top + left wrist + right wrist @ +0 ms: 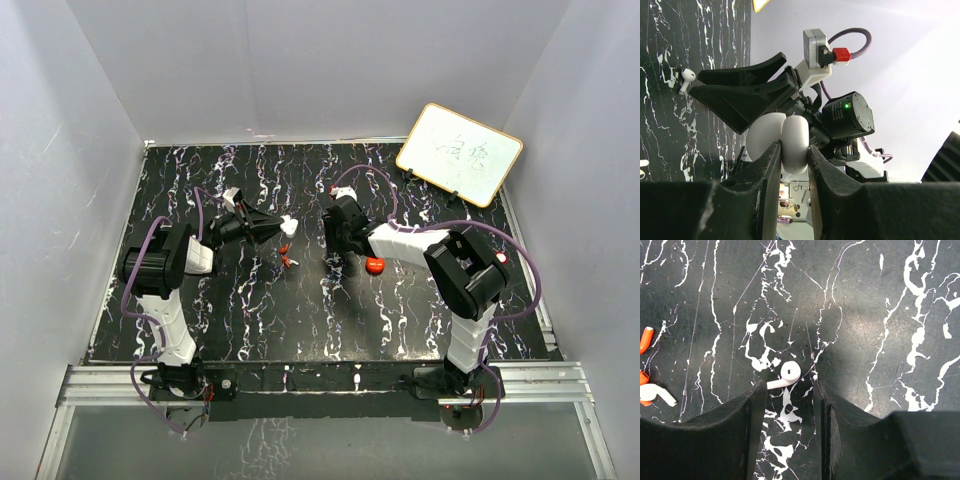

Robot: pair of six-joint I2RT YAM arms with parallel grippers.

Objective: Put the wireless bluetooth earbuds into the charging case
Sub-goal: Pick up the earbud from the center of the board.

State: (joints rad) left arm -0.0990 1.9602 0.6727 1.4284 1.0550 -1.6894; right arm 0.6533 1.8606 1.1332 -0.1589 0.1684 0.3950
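Note:
My left gripper [793, 150] is shut on the white charging case [785, 142] and holds it above the table; in the top view this case [289, 224] shows at the tip of the left gripper [275, 228]. A white earbud [787, 376] lies on the black marbled table just ahead of my right gripper [789, 387], whose jaws stand open on either side of it without touching. The left wrist view shows that earbud [686, 77] by the right fingers [740, 95]. Another white earbud [655, 392] and orange-red pieces [645, 340] lie further left.
Small red pieces [288, 255] lie on the table between the two grippers. A red rounded object [375, 265] sits beside the right arm. A framed whiteboard [460, 153] leans at the back right. White walls enclose the black table [250, 320].

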